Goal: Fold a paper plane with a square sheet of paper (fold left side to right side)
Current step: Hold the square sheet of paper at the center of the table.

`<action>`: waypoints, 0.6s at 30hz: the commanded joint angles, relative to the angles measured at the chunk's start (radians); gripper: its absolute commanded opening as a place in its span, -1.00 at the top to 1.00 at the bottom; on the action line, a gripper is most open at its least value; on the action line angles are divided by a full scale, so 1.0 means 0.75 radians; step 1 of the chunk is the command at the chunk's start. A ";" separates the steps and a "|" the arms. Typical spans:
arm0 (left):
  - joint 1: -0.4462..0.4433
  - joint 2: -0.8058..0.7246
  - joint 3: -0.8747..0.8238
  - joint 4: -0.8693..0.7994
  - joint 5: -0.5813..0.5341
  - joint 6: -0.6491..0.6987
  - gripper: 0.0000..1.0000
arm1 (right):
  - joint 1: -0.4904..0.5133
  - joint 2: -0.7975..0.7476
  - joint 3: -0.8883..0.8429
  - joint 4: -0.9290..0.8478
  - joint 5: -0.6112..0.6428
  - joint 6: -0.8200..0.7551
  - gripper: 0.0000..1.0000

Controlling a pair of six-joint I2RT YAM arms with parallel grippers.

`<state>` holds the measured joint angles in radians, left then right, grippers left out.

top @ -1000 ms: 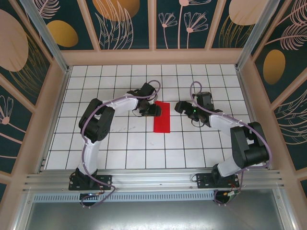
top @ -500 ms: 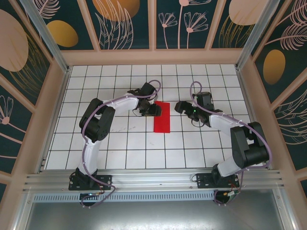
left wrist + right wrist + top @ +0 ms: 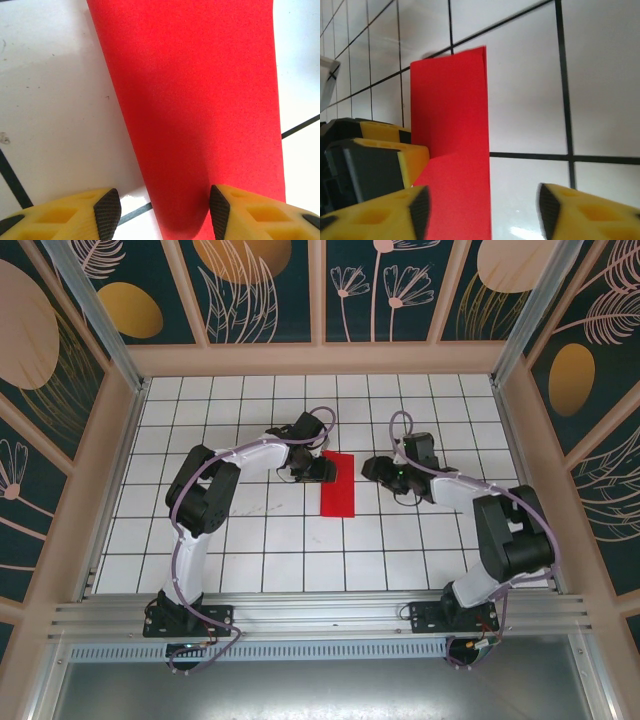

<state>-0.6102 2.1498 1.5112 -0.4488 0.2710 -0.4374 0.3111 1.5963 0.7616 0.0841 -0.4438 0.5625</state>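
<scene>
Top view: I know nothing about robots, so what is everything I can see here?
sheet of paper: one, bright red, folded into a narrow rectangle, lying flat near the middle of the table
table: one, white tiles with black grid lines
walls: dark teal panels with pink and orange plant drawings, on three sides
rail: one, silver metal, along the near edge, carrying both arm bases
left arm: one, white and black, bent towards the paper
right arm: one, white and black, bent towards the paper
left gripper: one, yellow fingers apart, at the paper's far left corner
right gripper: one, yellow fingers apart, right of the paper, clear of it
</scene>
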 commanded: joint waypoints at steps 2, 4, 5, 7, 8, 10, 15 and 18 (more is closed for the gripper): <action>-0.038 0.171 -0.036 0.121 -0.028 0.029 -0.12 | 0.060 0.121 0.095 0.035 -0.106 0.006 0.27; -0.038 0.171 -0.036 0.120 -0.029 0.029 -0.12 | 0.079 0.160 0.115 0.046 -0.114 0.014 0.43; -0.039 0.169 -0.038 0.120 -0.030 0.031 -0.12 | 0.086 0.176 0.125 0.050 -0.117 0.019 0.51; -0.037 0.171 -0.039 0.120 -0.030 0.030 -0.12 | 0.099 0.203 0.137 0.055 -0.120 0.023 0.61; -0.038 0.171 -0.040 0.120 -0.030 0.029 -0.12 | 0.104 0.217 0.141 0.057 -0.120 0.025 0.63; -0.038 0.174 -0.039 0.122 -0.030 0.030 -0.12 | 0.113 0.243 0.153 0.055 -0.124 0.025 0.66; -0.038 0.175 -0.040 0.124 -0.028 0.029 -0.12 | 0.127 0.299 0.170 0.039 -0.121 0.027 0.68; -0.038 0.175 -0.040 0.126 -0.028 0.028 -0.12 | 0.127 0.322 0.178 0.015 -0.109 0.026 0.68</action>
<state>-0.6102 2.1509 1.5116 -0.4488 0.2707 -0.4374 0.4011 1.8194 0.8665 0.1032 -0.5213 0.5793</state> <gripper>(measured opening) 0.559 0.160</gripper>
